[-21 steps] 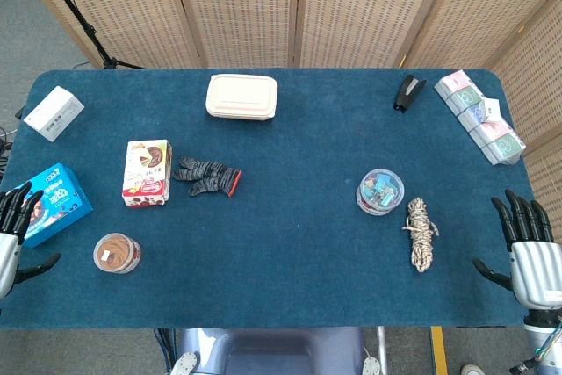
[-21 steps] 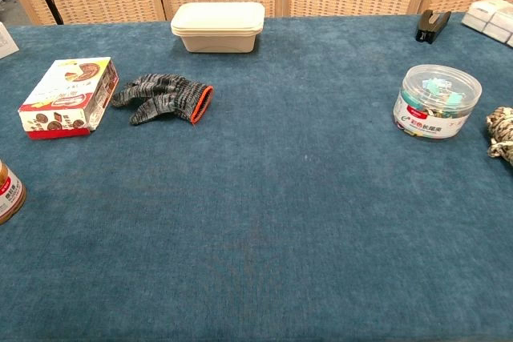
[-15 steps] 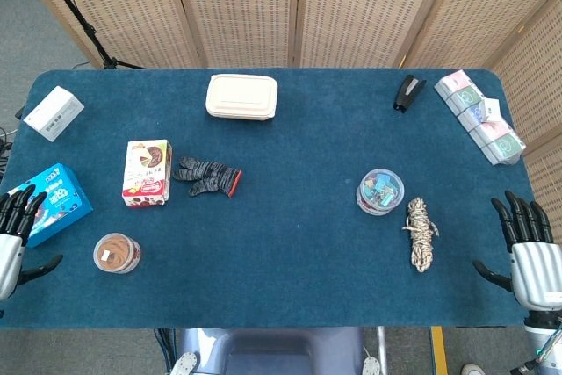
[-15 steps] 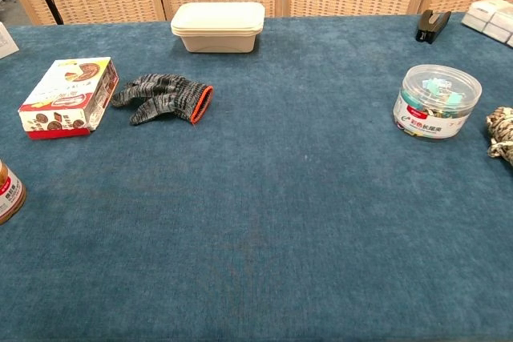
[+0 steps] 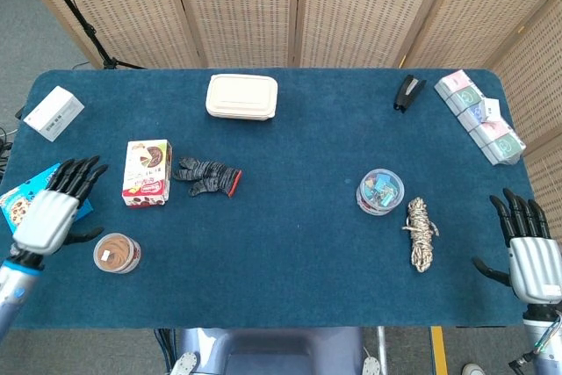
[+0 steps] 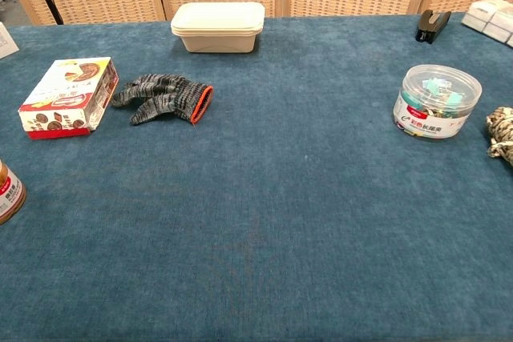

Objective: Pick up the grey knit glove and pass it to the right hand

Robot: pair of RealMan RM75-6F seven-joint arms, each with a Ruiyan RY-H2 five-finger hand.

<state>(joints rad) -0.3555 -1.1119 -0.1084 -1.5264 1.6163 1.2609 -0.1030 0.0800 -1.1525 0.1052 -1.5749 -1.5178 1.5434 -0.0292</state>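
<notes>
Grey knit glove [image 5: 207, 176] lies flat just right of the snack box [image 5: 147, 172], unheld; left hand [image 5: 54, 210], fingers spread and empty, hovers left of that box, presumably staged for the pick, right hand [image 5: 525, 250] waiting empty and spread far right.

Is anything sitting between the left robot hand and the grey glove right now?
Yes. The snack box lies between the left robot hand and the glove, right beside the glove's fingertips. The hand is open and holds nothing.
</notes>
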